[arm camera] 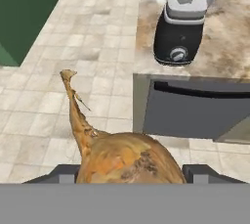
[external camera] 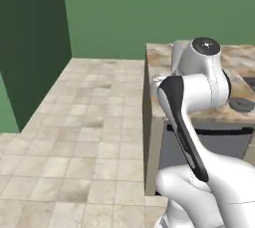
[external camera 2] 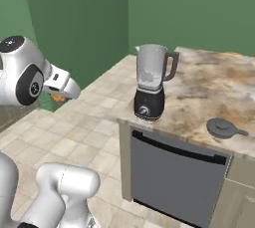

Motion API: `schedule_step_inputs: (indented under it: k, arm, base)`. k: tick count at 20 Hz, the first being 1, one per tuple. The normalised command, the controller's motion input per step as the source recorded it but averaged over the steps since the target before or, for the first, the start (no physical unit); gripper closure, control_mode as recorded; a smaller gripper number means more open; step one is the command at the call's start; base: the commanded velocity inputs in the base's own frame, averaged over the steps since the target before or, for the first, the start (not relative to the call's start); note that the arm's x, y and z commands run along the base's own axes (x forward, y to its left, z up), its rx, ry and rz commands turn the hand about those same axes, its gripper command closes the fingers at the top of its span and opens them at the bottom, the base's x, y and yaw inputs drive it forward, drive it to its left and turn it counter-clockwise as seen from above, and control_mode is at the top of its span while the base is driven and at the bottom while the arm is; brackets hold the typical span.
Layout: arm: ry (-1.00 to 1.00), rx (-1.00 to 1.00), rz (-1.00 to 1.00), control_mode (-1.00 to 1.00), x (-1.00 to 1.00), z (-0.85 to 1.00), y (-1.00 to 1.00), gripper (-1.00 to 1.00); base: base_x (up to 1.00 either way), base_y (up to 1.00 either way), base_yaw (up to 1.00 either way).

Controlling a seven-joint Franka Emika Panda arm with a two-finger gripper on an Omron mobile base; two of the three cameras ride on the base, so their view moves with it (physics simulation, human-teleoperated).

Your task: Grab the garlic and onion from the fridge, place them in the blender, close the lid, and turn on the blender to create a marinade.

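You've got the onion (arm camera: 122, 157) clamped between the gripper (arm camera: 128, 174) fingers: the hand view shows a brown-gold papery bulb filling the gap between the two dark tips, jaws spread wide around it, dry stem curling up toward 11 o'clock. The right base view catches just an orange sliver of it (external camera 2: 58, 97) under the hand, at 9 o'clock in the frame.

The blender (external camera 2: 151, 81) stands upright at the near corner of the marbled counter (external camera 2: 209, 92). In the right base view you get the whole thing: clear jar, dark side handle pointing to 3 o'clock, black base with round knob facing you, jar mouth open. The hand view has it at 1 o'clock (arm camera: 185, 20), top of the jar cut off, knob visible.

The lid (external camera 2: 222, 127) lies flat on the counter at 4 o'clock from the blender, well apart from it, near the front edge. The left base view shows it too (external camera: 242, 104), at 3 o'clock, in plain view just right of the arm; the blender is hidden there.

A dark grey appliance front (external camera 2: 174, 172) sits under the counter, seen in all three views. Beige tiled floor (external camera: 74, 137), green walls.
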Motion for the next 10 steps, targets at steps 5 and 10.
schedule_step_inputs:
  k: [5, 10]
  arm:
    - [0.00, 0.00, 0.00, 1.00, 0.00, 0.00, 0.00, 1.00]
    - [0.00, 0.00, 0.00, 1.00, 0.00, 0.00, 0.00, 1.00]
  base:
    - [0.04, -1.00, -0.41]
    - [0.34, -0.54, -0.35]
